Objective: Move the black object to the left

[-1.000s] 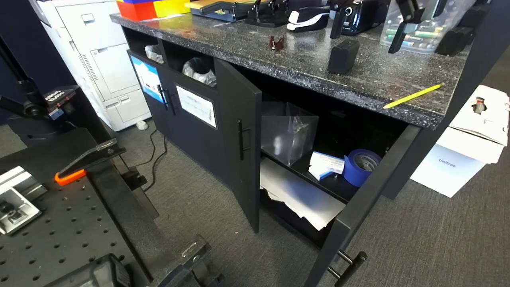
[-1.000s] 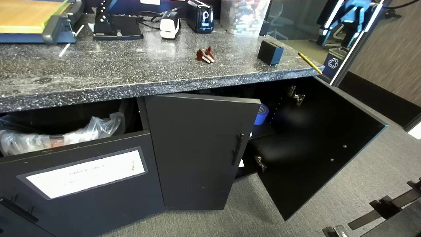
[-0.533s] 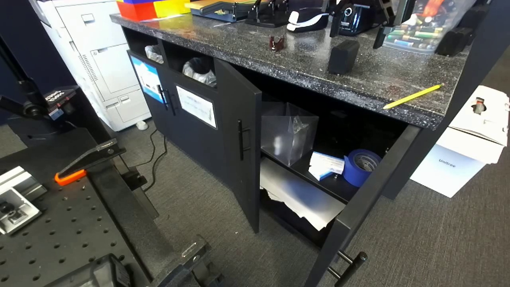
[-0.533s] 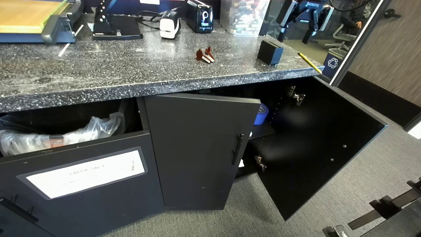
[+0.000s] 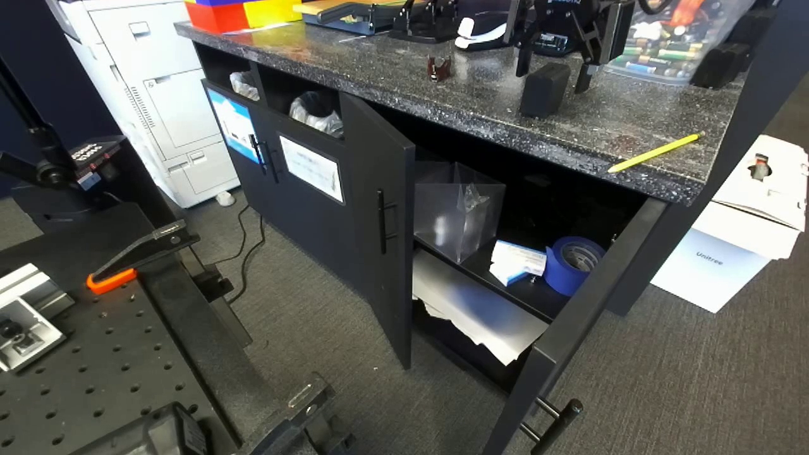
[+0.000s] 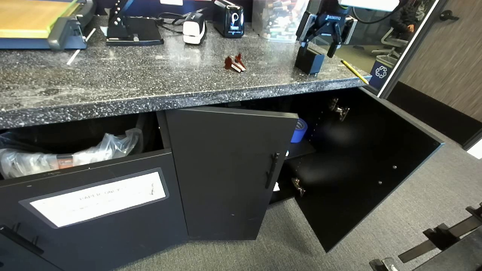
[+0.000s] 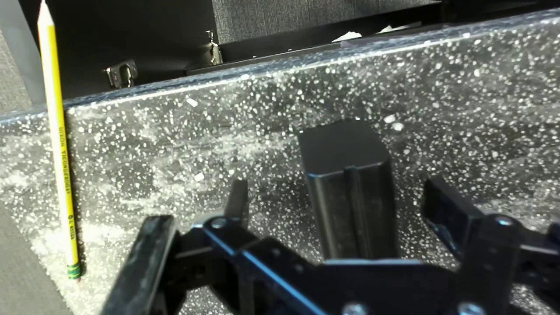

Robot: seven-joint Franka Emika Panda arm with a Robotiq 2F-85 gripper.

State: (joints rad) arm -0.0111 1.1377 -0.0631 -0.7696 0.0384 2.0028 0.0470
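The black object (image 5: 543, 95) is a small upright block on the speckled counter near its front edge. It also shows in an exterior view (image 6: 309, 62) and in the wrist view (image 7: 350, 175), where its top and a grooved side are visible. My gripper (image 5: 553, 73) is open at the block, pointing down, and also shows in an exterior view (image 6: 317, 51). In the wrist view the open gripper (image 7: 336, 192) has one finger on each side of the block, with visible gaps on both sides. The block's lower end is hidden behind the gripper body there.
A yellow pencil (image 7: 59, 144) lies near the counter's corner. A dark red staple remover (image 6: 235, 63) lies beside the block. A black device with a bluish face (image 6: 229, 20), a white-and-black stapler (image 6: 194, 29) and a clear bin of markers (image 6: 278, 22) stand behind. Cabinet doors (image 6: 229, 169) hang open below.
My gripper has moved left and then down in both exterior views, coming over to the black block. The block and the other things on the counter have not moved.
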